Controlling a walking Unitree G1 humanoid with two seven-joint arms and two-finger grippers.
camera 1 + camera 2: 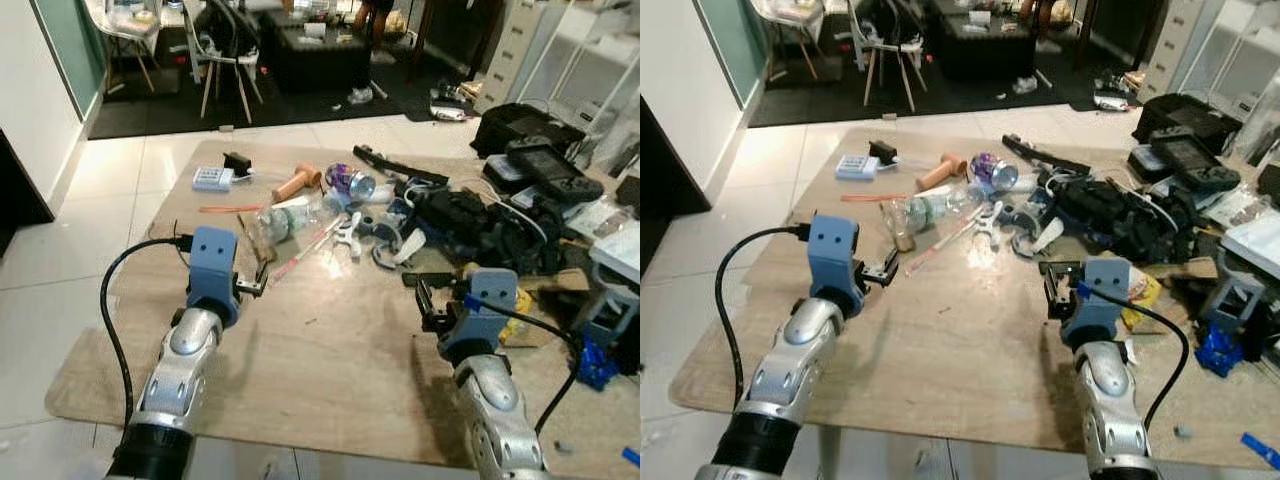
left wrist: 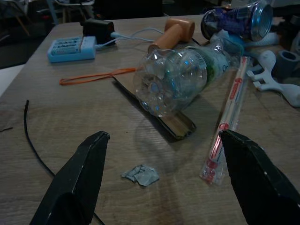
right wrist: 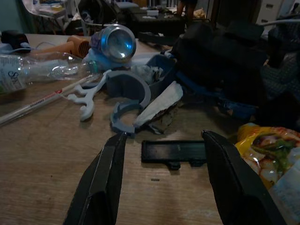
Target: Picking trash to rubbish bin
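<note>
A clear plastic bottle (image 2: 176, 77) lies on its side on the wooden table (image 1: 330, 350), beyond my left gripper (image 2: 165, 136), which is open just above the tabletop. A small grey crumpled scrap (image 2: 140, 174) rests between its fingers. A wrapped straw (image 2: 229, 112) lies beside the bottle, and a purple can (image 1: 352, 181) sits farther back. My right gripper (image 3: 165, 137) is open and low over the table. A flat black plastic piece (image 3: 180, 152) lies between its fingertips, with a yellow snack packet (image 3: 267, 150) just to its right.
A heap of black bags and cables (image 1: 470, 225) crowds the table's right side. A blue battery pack (image 1: 212, 179), a wooden handle (image 1: 297, 182), an orange band (image 1: 230, 209) and grey plastic parts (image 3: 129, 93) lie at the back. Chairs (image 1: 225, 50) stand beyond the table.
</note>
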